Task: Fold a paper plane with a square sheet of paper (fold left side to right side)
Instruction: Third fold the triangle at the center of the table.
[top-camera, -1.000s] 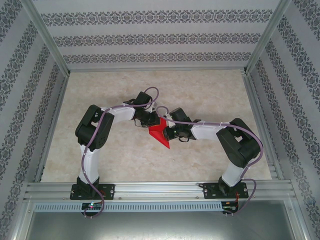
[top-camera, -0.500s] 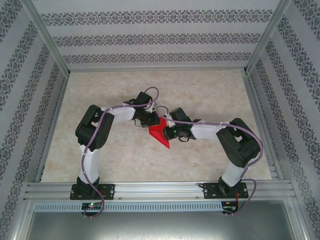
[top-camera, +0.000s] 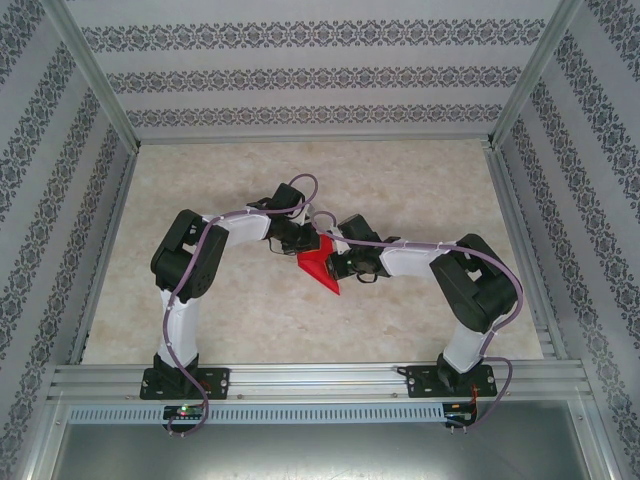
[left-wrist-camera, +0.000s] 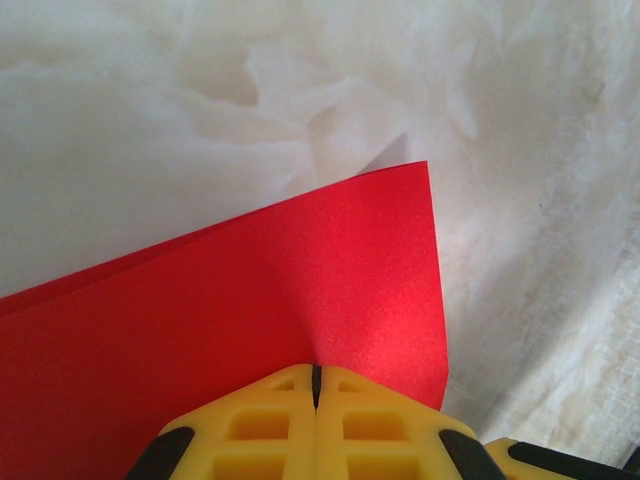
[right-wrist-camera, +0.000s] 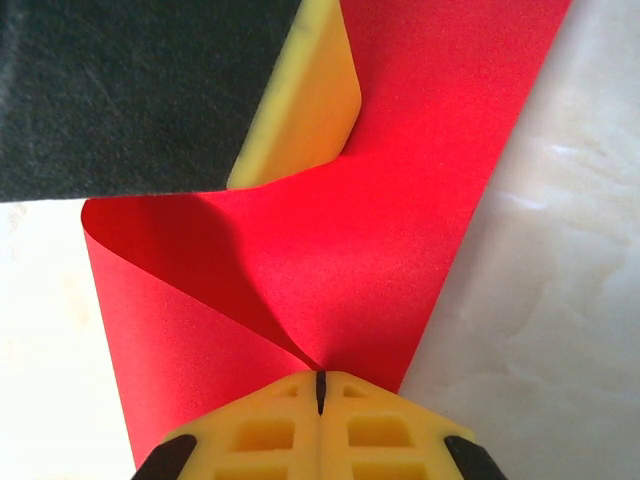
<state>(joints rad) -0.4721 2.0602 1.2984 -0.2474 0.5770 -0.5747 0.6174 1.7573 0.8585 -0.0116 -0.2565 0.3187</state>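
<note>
On the table (top-camera: 200, 180), red paper (top-camera: 322, 270) partly covered.

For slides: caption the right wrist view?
Right gripper shut on a curled bright red paper sheet over the pale marbled table.

Lab rig: aluminium frame (top-camera: 320, 378), wallpapered walls (top-camera: 320, 85).

Left gripper (left-wrist-camera: 316, 385) clamped on red paper (left-wrist-camera: 250, 300)
</note>
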